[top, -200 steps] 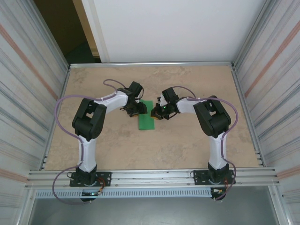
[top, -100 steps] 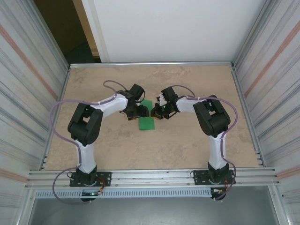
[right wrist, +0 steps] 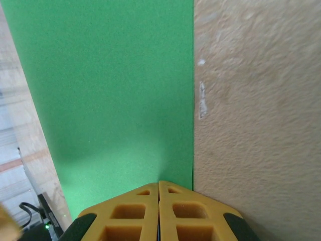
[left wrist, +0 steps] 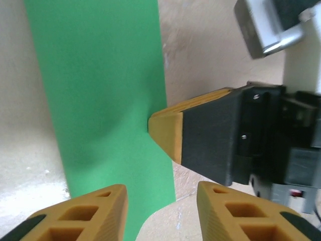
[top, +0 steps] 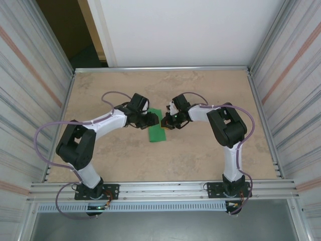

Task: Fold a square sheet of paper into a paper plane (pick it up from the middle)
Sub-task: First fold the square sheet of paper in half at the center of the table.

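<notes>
The beige marbled tabletop [top: 200, 155] carries everything. Near its middle lies the bright green sheet of paper [top: 157, 131], flat against the surface as a long rectangular strip with straight edges. The left gripper [left wrist: 160, 193] hovers above the strip, near the middle of its length on the left arm's side, its yellow ribbed fingers apart with nothing clamped between them. The right gripper [right wrist: 159, 183] has its yellow fingertips pressed together into a single point, which touches the paper's long edge on the right arm's side.
</notes>
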`<state>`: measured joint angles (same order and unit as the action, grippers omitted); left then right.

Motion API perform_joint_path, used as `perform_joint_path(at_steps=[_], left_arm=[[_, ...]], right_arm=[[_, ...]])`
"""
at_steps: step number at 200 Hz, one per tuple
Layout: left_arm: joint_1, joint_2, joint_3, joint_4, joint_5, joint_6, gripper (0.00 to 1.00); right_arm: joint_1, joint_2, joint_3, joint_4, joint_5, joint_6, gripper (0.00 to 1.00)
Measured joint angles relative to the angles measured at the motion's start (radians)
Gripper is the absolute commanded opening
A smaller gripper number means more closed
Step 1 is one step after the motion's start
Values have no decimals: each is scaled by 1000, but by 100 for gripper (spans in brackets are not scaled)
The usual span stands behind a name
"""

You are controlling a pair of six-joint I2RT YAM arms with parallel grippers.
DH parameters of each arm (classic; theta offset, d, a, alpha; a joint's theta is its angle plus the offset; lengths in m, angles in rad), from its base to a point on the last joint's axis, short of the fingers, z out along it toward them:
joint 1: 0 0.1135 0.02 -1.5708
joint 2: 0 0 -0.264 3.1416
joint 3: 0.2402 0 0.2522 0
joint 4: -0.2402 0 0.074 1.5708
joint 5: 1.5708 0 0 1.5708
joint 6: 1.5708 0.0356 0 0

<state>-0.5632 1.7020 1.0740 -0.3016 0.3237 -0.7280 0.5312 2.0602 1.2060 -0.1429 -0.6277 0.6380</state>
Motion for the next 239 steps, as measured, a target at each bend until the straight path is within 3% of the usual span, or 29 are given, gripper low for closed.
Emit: perform_joint_path(at_steps=[77,239], left_arm=[[2,105,-8,96,84,-18,25],[39,238,83,86,108,-17,15]], right_arm=[[4,8,22,-39,1,-21,8],[4,21,59,-97,5,-27,7]])
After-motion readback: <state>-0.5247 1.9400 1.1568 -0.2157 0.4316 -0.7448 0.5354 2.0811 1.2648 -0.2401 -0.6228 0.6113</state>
